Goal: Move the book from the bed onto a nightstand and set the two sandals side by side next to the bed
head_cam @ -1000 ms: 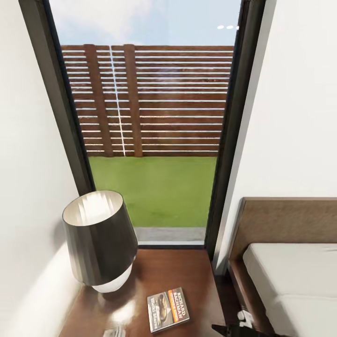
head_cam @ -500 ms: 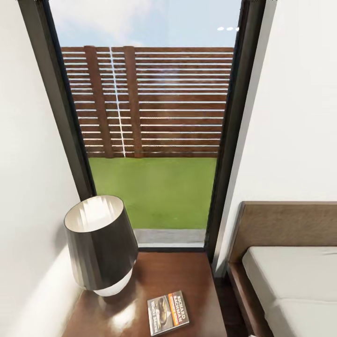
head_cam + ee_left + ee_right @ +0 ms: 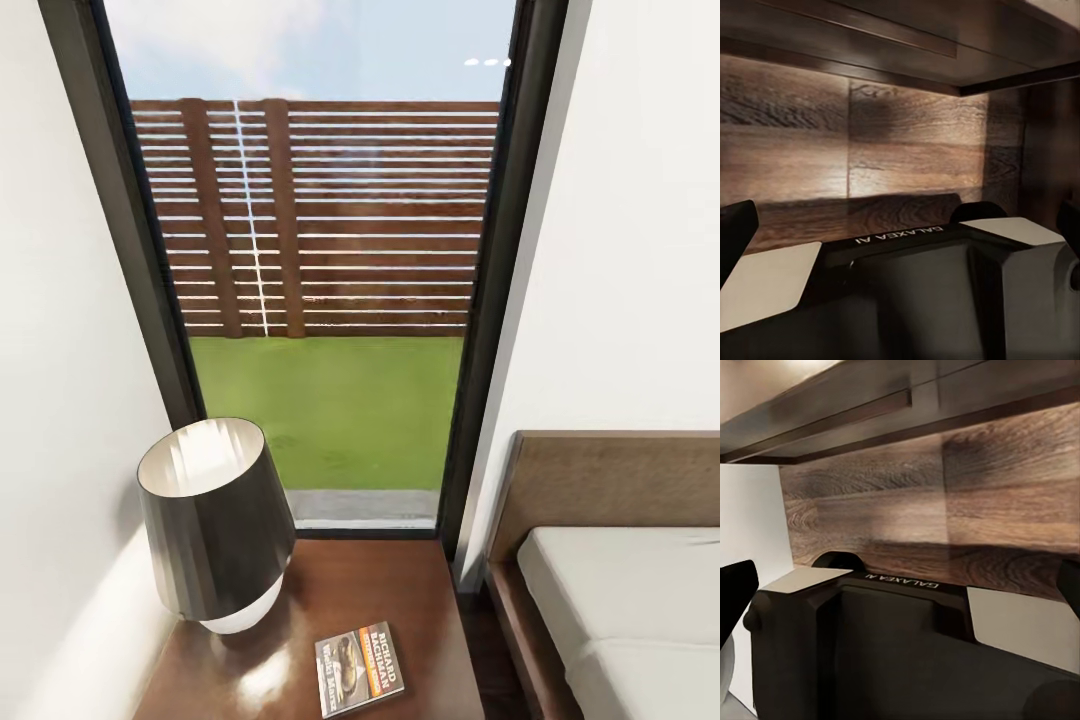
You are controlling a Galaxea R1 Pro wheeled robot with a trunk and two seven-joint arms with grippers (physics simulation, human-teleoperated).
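Book [image 3: 359, 668] cover says "RICHARD BACHMAN" in white; the title under it is too blurry to read. "GALAXEA AI" is printed on the robot body [image 3: 945, 292] behind each pincer.

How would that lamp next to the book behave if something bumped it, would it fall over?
Probably it would tip fairly easily: the lamp has a broad dark shade that widens downward over a smaller white base. It looks light for its bulk, so a nudge might slide it on the glossy nightstand. The base may be breakable, and the book lies nearby.

Bright daylight through the window [image 3: 320, 300]; glossy nightstand [image 3: 400, 590] glare; dim, perhaps blurred wrist views.
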